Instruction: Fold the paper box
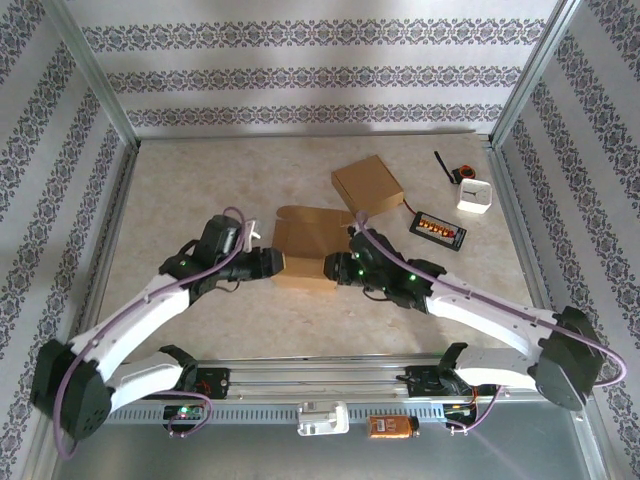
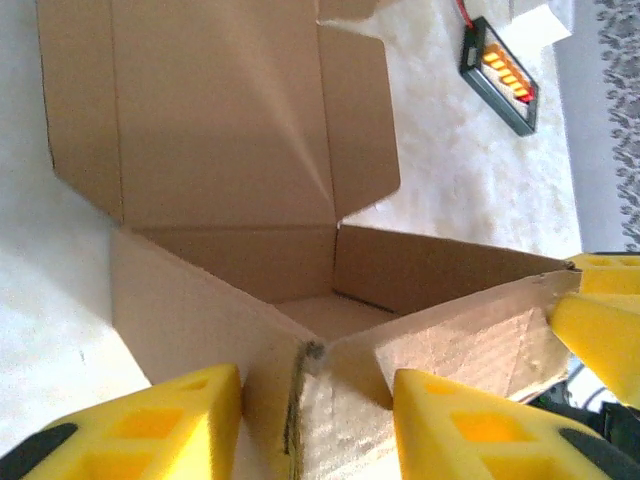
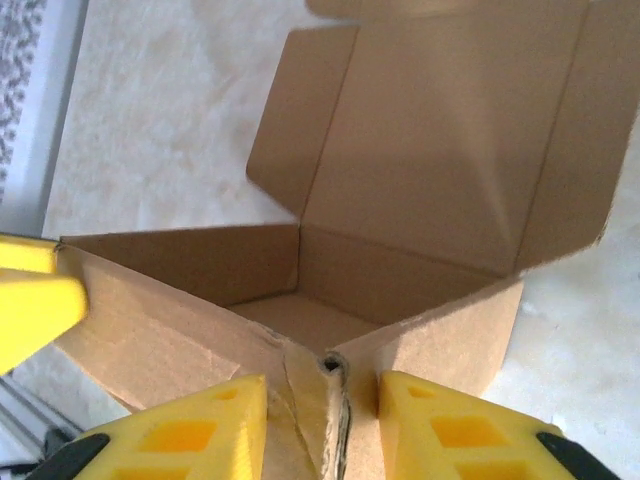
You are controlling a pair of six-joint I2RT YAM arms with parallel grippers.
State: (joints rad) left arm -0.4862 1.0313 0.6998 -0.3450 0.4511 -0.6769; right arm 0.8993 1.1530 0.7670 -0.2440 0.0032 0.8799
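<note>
While the paper box (image 1: 305,245) is held up above the table (image 1: 200,180) with its lid flopped open toward the far side, left gripper (image 2: 315,388) is clamped on its near-left corner and right gripper (image 3: 322,388) on the near-right one.

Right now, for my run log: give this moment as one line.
stage: mid-fold | paper box: lid open, walls up | left tool: clamped on left front corner | right tool: clamped on right front corner

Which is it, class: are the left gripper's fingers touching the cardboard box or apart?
Touching. In the left wrist view the left gripper has both yellow fingers pressed against the cardboard box corner, no gap.
</note>
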